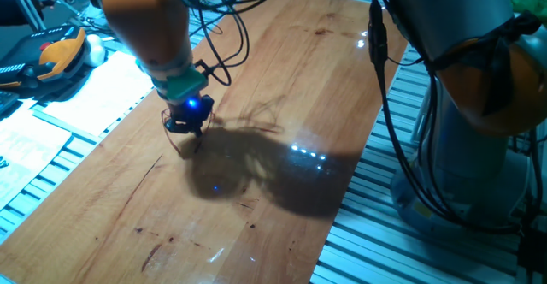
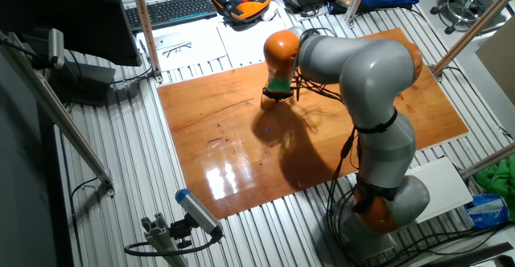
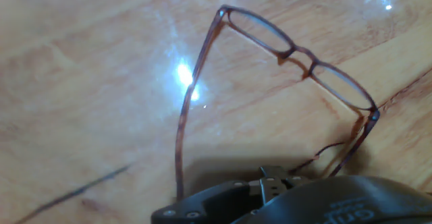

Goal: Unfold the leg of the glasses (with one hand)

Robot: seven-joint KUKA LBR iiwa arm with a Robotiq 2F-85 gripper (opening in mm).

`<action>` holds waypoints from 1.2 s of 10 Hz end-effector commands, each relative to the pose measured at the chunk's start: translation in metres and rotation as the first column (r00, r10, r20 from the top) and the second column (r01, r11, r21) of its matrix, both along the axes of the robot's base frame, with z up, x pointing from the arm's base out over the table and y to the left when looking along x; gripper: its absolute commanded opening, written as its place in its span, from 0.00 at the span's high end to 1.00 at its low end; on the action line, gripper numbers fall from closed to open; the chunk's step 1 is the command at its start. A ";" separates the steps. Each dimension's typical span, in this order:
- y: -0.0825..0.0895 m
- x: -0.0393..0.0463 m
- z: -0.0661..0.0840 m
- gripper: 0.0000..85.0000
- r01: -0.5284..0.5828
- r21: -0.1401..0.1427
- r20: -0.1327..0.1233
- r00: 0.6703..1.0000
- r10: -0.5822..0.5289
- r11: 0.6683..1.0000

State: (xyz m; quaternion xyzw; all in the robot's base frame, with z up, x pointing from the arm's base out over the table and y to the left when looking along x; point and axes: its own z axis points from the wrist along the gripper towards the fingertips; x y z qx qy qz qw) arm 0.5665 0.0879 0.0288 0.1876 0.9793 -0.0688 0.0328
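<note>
Glasses (image 3: 297, 52) lie on the wooden table (image 1: 282, 70), upper right in the hand view, directly below the gripper (image 1: 184, 128). Right leg partly hidden by gripper body. Finger spacing: none, fully shut.

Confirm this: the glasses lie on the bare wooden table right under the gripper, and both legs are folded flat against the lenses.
Not quite. The glasses do lie on the wooden table right at the gripper, but the legs are not both folded: the hand view shows one leg swung out from the frame, running away from the lenses toward the camera.
</note>
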 end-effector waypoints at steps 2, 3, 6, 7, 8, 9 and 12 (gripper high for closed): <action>-0.004 -0.0037 0.001 1.00 -0.033 -0.028 -0.016 0.999 0.033 0.999; -0.008 -0.0066 0.001 1.00 -0.046 -0.039 -0.020 0.999 0.046 0.998; -0.027 -0.0180 -0.001 1.00 -0.088 -0.049 -0.024 0.996 0.087 0.995; -0.032 -0.0206 0.002 1.00 -0.095 -0.054 -0.028 0.995 0.094 0.994; -0.035 -0.0222 0.004 1.00 -0.101 -0.056 -0.032 0.995 0.099 0.993; -0.038 -0.0232 0.004 1.00 -0.114 -0.066 -0.036 0.993 0.112 0.991; -0.050 -0.0229 0.001 1.00 -0.140 -0.063 -0.040 0.990 0.138 0.988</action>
